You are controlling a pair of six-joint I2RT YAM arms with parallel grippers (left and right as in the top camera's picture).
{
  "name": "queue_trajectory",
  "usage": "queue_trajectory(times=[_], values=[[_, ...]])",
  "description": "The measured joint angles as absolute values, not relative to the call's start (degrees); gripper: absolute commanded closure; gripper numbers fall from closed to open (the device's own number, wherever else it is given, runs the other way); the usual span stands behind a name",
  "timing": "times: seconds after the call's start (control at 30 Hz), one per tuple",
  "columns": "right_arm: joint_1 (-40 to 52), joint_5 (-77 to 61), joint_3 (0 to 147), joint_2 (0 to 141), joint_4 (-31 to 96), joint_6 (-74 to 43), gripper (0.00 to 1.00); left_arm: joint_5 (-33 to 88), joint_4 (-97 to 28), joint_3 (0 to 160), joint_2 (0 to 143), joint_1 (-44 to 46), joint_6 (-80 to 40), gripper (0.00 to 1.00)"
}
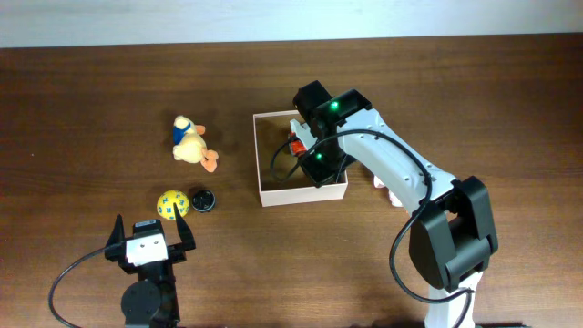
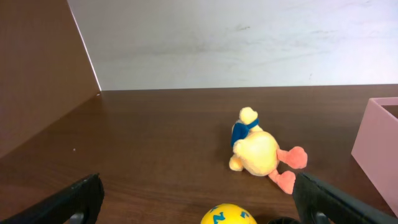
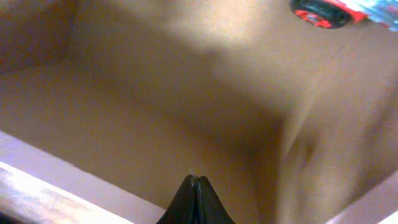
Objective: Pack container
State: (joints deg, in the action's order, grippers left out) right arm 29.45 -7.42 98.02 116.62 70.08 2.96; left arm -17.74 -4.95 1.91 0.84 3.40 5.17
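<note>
- The container (image 1: 305, 193) stands on the table (image 1: 73, 118), a little right of the middle in the overhead view. It is square and open on top, white outside and brown inside.
- Inside it, near the far wall, lies a small red toy (image 3: 329, 9) with a dark wheel. Only a part of it shows in the right wrist view.
- The right gripper (image 3: 194, 183) hangs over the inside of the container, above its right half. Its two fingertips are pressed together, and nothing is seen between them.
- Just right of the container, under the right arm, there is a small pale thing (image 1: 383, 185). I cannot tell what it is.
- Left of the container, apart from it, a yellow plush duck (image 1: 191, 143) lies on its side. It has a blue piece at the neck and orange feet, and the feet point toward the container.
- Nearer to the robot there is a yellow ball (image 1: 171, 204) with blue marks. A small black round object (image 1: 201, 199) is just beside it on the right.
- The left gripper (image 1: 151, 226) is at the near edge of the table, on the near side of the ball. Its fingers are spread wide and hold nothing.
</note>
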Motion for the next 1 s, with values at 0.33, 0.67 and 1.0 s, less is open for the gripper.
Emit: queue_trajectory(times=[0.33, 0.67, 1.0], values=[[29.45, -9.98, 98.02, 116.62, 72.01, 1.54, 0.96, -17.74, -4.95, 1.91, 0.84, 3.40, 5.17, 0.01], [29.43, -10.24, 98.00, 116.62, 67.68, 1.48, 0.96, -17.74, -4.95, 1.91, 0.84, 3.40, 5.17, 0.01], [28.82, -9.85, 109.12, 116.62, 69.69, 3.66, 0.00, -17.74, -4.95, 1.91, 0.84, 3.40, 5.17, 0.01]])
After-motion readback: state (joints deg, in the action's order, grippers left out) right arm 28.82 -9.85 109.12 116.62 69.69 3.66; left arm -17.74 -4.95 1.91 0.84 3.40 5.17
